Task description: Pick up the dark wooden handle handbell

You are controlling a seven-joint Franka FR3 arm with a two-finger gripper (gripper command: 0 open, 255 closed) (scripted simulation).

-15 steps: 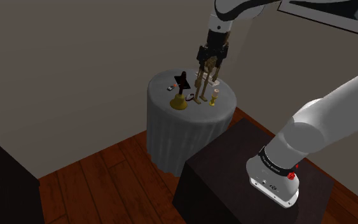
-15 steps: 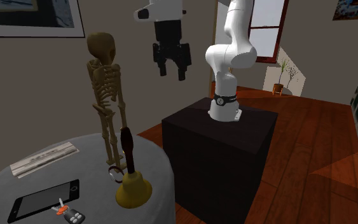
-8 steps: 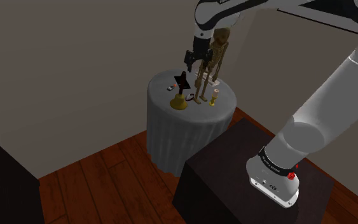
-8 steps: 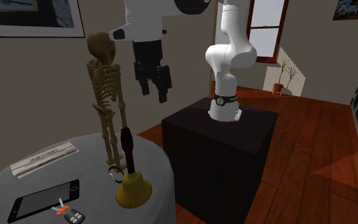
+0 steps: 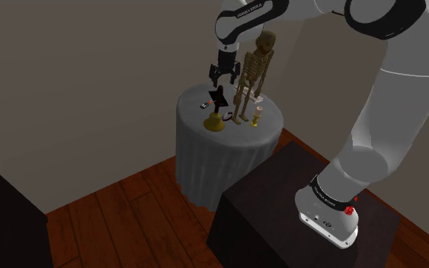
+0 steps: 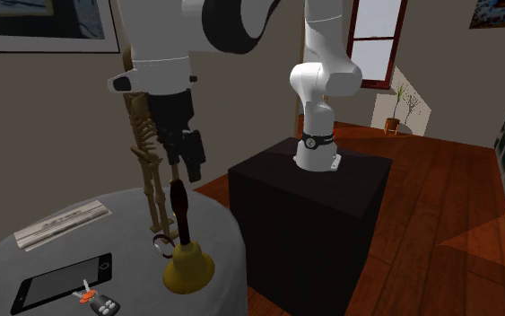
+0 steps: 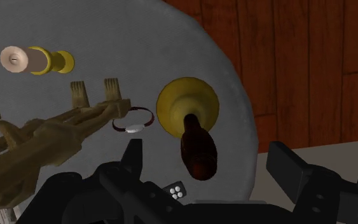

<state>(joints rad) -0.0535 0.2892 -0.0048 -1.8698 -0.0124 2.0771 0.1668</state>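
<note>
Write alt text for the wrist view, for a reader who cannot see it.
The open black gripper hangs above a handbell with a yellow bell and a dark handle, standing on a round grey table. Beside the bell are a small ring and a tan skeleton figure.

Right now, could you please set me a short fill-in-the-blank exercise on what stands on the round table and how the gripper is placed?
1. The handbell has a yellow body and a dark ___.
2. The gripper hangs above the handbell with its fingers ___.
3. The tan figure standing beside the handbell is a ___.
4. The flat black thing lying on the table by the key fob is a ___.

Missing words: handle; open; skeleton; phone.
</note>
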